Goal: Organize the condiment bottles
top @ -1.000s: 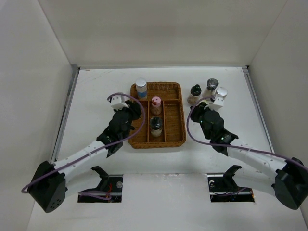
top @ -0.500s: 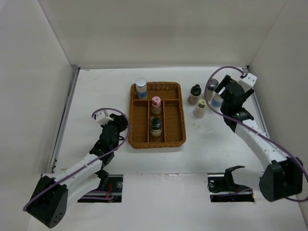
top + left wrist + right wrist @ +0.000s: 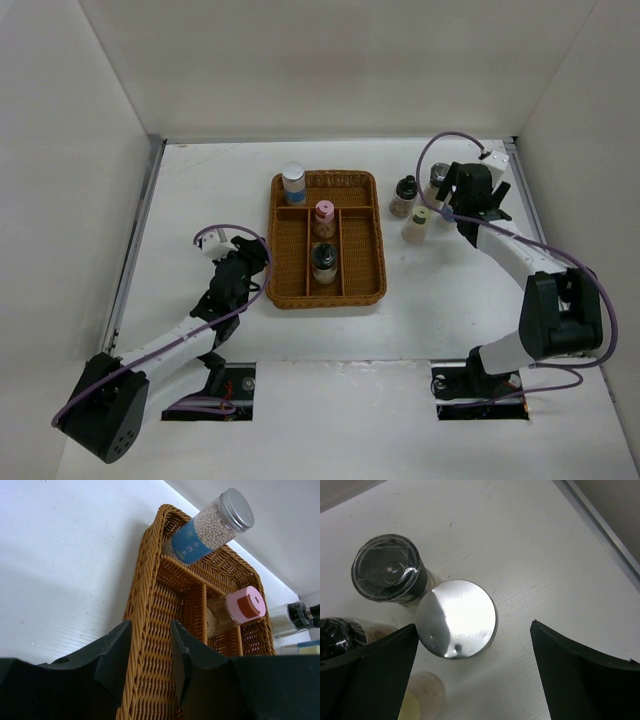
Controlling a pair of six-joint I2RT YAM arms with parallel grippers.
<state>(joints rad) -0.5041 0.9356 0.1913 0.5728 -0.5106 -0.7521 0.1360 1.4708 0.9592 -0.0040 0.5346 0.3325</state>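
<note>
Three bottles stand in the wicker tray (image 3: pixel 326 299): a blue-labelled jar (image 3: pixel 210 527) in its far left corner, a pink-capped bottle (image 3: pixel 240 607) and a black-capped bottle (image 3: pixel 323 262) down the middle. Your right end effector (image 3: pixel 472 627) hangs with jaws spread wide over a silver-capped bottle (image 3: pixel 456 618) on the worktop (image 3: pixel 520 540) right of the tray, just beside a black-lidded shaker (image 3: pixel 387 567). Your left end effector (image 3: pixel 150 630), jaws slightly parted, sits at the tray's left wall.

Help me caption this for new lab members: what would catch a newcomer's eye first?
The brown wicker tray at the table's centre, holding three bottles: a blue-labelled jar rear-left, a pink-capped bottle and a black-capped bottle down the middle. Then the right gripper, open above a silver-capped jar in the cluster right of the tray.
</note>
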